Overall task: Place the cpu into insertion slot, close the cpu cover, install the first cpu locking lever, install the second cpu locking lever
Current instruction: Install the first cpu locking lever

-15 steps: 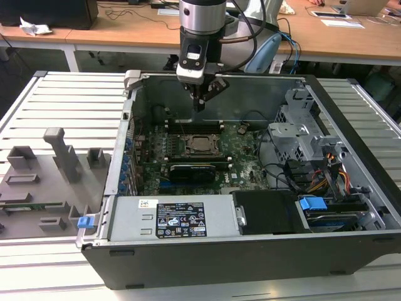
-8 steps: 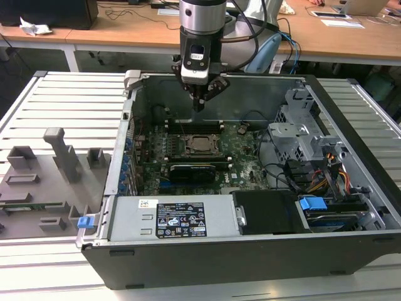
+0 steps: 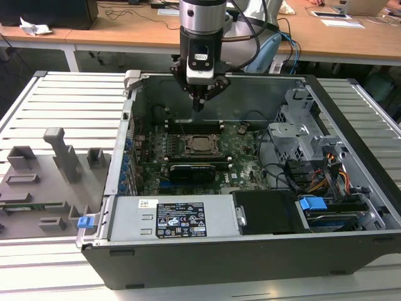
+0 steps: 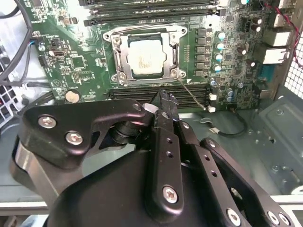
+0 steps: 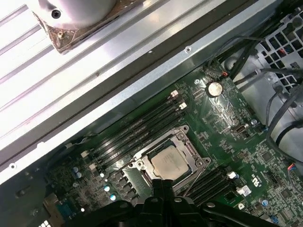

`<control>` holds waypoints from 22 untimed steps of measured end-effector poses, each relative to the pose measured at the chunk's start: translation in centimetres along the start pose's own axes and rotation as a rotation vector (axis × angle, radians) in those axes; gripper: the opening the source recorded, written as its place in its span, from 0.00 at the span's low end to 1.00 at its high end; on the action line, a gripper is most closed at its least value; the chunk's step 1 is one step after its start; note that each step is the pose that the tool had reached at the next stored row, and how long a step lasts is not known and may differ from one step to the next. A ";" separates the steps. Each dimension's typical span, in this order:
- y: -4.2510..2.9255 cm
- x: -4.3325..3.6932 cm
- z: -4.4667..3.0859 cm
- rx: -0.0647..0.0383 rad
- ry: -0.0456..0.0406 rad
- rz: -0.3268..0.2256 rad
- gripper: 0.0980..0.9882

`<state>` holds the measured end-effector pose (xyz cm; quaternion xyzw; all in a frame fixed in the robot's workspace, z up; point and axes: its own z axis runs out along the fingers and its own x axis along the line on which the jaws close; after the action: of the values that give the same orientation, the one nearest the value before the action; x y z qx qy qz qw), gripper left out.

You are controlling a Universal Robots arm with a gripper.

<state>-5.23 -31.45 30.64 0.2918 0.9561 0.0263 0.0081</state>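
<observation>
Your black gripper (image 4: 163, 101) hangs with its fingers pinched together, holding nothing, well above the board, roughly over the cpu and its cover. Below it, the small square silver-topped cpu (image 4: 146, 56) lies in the square black insertion slot (image 4: 142, 37), framed by the thin metal cpu cover (image 4: 176, 49). A bank of long black memory slots (image 4: 151, 9) lies on each side.

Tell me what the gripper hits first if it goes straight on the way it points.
Most likely the cpu or its cover, not the black memory slots beside it. In the second wrist view the gripper seems to hang over those slots, but the first shows it against the cpu's edge. Depth is unclear, so those slots are possible.
</observation>
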 end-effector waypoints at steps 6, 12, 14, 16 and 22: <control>0.00 0.00 0.00 0.000 0.0054 -0.098 0.01; 0.00 0.00 0.00 0.000 0.0082 -0.148 0.01; 0.00 0.00 0.00 0.000 0.0090 -0.164 0.01; 0.00 0.00 0.00 0.000 0.0102 -0.186 0.01; 0.00 0.00 0.01 0.000 0.0188 -0.342 0.01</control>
<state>-5.23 -31.45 30.63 0.1248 0.9918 0.0273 0.0035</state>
